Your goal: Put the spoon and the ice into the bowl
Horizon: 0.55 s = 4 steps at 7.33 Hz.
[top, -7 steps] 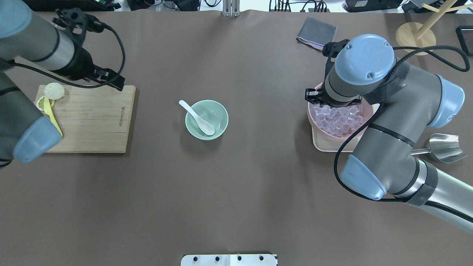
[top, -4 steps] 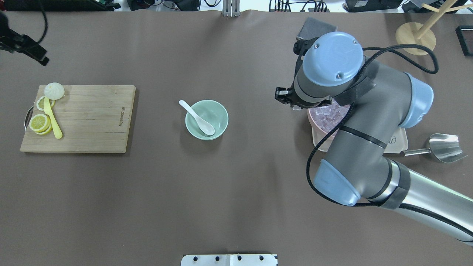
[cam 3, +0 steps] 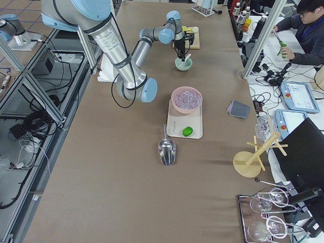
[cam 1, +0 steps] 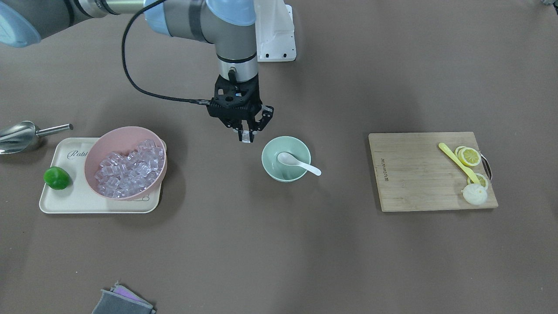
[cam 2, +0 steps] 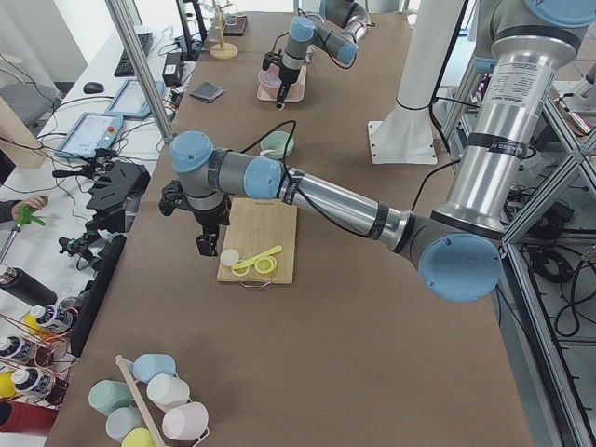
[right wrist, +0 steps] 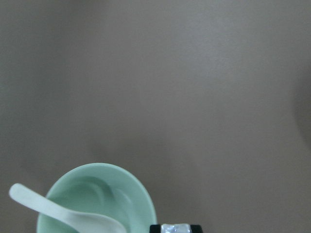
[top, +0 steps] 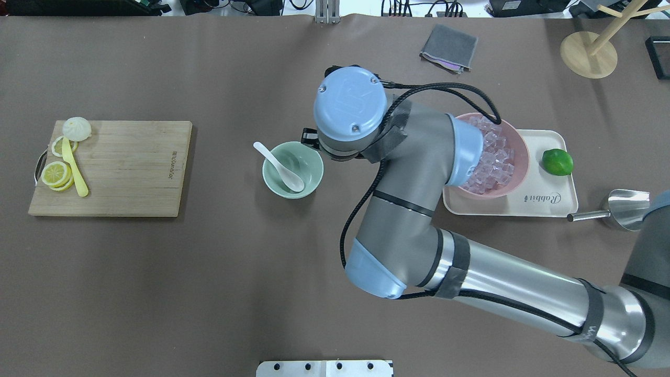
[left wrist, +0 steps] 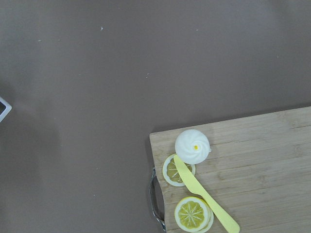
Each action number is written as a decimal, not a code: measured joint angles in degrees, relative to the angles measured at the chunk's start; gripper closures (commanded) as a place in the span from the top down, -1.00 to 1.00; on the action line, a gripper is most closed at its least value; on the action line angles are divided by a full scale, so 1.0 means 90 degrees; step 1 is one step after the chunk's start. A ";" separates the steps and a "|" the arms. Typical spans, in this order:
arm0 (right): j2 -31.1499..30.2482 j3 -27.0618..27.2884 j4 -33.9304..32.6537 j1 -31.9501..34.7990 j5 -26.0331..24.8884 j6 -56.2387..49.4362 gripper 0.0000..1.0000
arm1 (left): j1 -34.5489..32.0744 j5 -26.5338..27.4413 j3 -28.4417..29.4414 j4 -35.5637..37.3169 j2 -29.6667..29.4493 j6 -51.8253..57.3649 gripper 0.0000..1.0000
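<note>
The mint-green bowl [cam 1: 293,146] stands mid-table, also in the overhead view [top: 310,161] and the right wrist view [right wrist: 131,194]. The white spoon [cam 1: 298,163] lies in it with its handle over the rim, as the overhead view [top: 279,166] shows. My right gripper [cam 1: 246,133] is shut on one clear ice cube [cam 1: 247,136], held above the table just beside the bowl's rim on the pink-bowl side. The cube shows between the fingers in the right wrist view [right wrist: 175,228]. My left gripper [cam 2: 205,245] hovers past the cutting board's end; I cannot tell if it is open.
A pink bowl [cam 1: 114,136] full of ice cubes sits on a cream tray [cam 1: 65,203] with a lime [cam 1: 56,178]. A steel scoop [cam 1: 17,134] lies beyond the tray. A wooden cutting board [cam 1: 414,174] carries lemon slices, a yellow utensil and a bun. A grey cloth [cam 1: 122,303] lies apart.
My right arm has swung from over the pink bowl across to the mint-green bowl's side, with an ice cube. My left arm has drawn back out of the overhead view.
</note>
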 measured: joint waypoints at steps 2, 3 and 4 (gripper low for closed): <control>0.0735 -0.1214 0.0527 -0.0286 -0.0303 0.0506 -0.73 | -0.0044 -0.0019 0.0120 0.0001 0.0131 0.0424 0.98; 0.0911 -0.1646 0.0783 -0.0395 -0.0420 0.0617 0.70 | -0.0046 -0.0026 0.0132 -0.0002 0.0155 0.0470 0.98; 0.0971 -0.1911 0.0991 -0.0484 -0.0520 0.0670 1.00 | -0.0047 -0.0037 0.0134 -0.0006 0.0167 0.0487 0.98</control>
